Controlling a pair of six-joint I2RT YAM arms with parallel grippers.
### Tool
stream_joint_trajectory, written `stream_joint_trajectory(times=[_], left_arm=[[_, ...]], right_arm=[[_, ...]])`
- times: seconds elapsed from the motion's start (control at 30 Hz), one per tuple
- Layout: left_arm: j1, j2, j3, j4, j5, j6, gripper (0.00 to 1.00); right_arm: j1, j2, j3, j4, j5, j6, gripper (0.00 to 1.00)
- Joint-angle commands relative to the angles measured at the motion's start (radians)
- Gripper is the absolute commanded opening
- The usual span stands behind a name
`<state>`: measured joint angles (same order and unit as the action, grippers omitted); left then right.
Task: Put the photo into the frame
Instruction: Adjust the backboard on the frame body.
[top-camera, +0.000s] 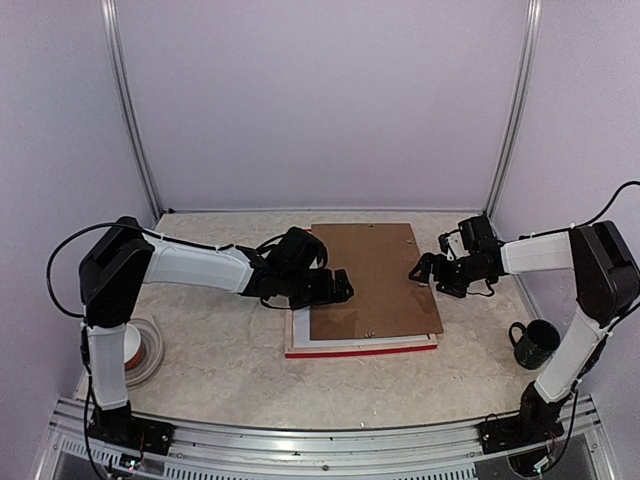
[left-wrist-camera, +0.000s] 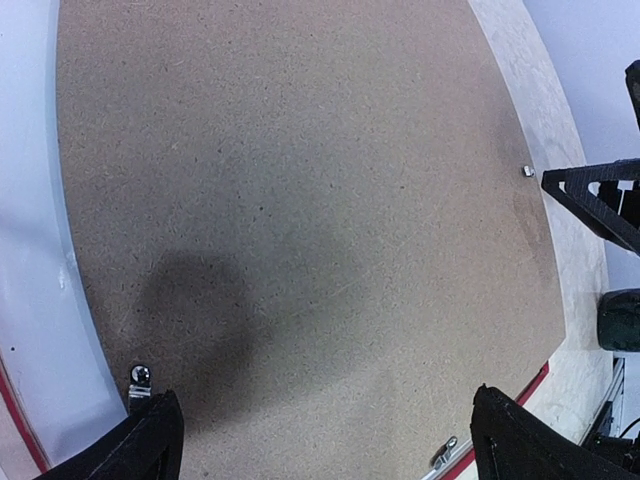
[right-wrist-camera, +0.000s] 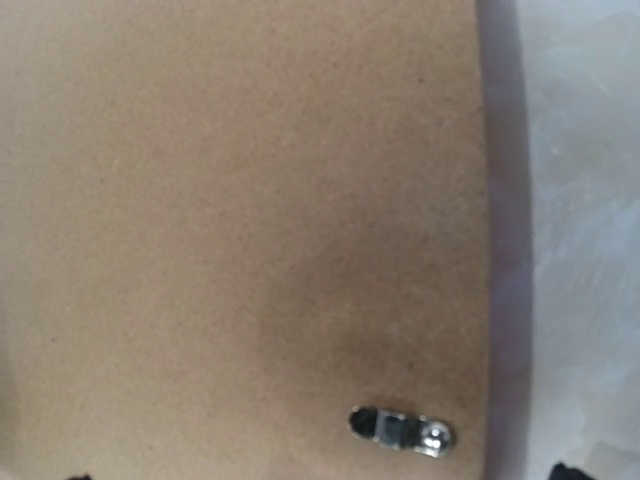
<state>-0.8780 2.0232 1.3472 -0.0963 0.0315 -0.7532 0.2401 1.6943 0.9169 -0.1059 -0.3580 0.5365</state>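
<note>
Left gripper (top-camera: 340, 287) hangs with its jaws spread wide and holds nothing, low over the left edge of a brown backing board (top-camera: 372, 280). The right gripper (top-camera: 420, 270) is likewise spread and empty at the board's right edge, close to a small metal clip (right-wrist-camera: 400, 430). The board lies flat in the middle of the table (top-camera: 220, 370), turned slightly askew on a stack. Under it a strip of white mat (top-camera: 296, 330) shows, and below that the red edge of the frame (top-camera: 360, 351), nearest the arms. The photo cannot be seen in any view; it may lie under the board.

The step in hand looks like fitting the board onto the frame. To do it well, each gripper should pinch its own edge away from the clips, then both should guide it in together and level, so the mat and frame beneath do not slide.
</note>
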Motion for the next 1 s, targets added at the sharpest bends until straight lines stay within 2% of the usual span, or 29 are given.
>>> stream_joint_trajectory(times=[0.0, 0.17, 0.3, 0.47, 0.63, 0.83, 0.97], left_arm=[[-0.002, 0.013, 0.019, 0.040, 0.021, 0.006, 0.99], [0.031, -0.063, 0.015, 0.070, -0.024, 0.021, 0.99], [0.116, -0.060, 0.133, -0.006, -0.054, 0.066, 0.99], [0.214, 0.025, 0.269, -0.024, -0.058, 0.117, 0.99], [0.256, 0.125, 0.377, 0.009, -0.093, 0.215, 0.99], [0.300, 0.258, 0.488, 0.078, -0.001, 0.242, 0.99], [0.307, 0.333, 0.573, 0.042, 0.007, 0.255, 0.99]], right_arm=[[-0.008, 0.003, -0.013, 0.015, -0.009, -0.003, 0.99], [-0.009, 0.007, -0.016, 0.017, -0.010, -0.003, 0.99], [-0.008, 0.005, -0.019, 0.020, -0.015, -0.003, 0.99], [-0.009, -0.002, -0.018, 0.021, -0.020, -0.001, 0.99], [-0.003, -0.001, -0.011, 0.021, -0.028, -0.001, 0.99], [0.009, 0.005, -0.007, 0.018, -0.029, -0.001, 0.99], [0.016, 0.007, -0.004, 0.016, -0.027, 0.001, 0.99]])
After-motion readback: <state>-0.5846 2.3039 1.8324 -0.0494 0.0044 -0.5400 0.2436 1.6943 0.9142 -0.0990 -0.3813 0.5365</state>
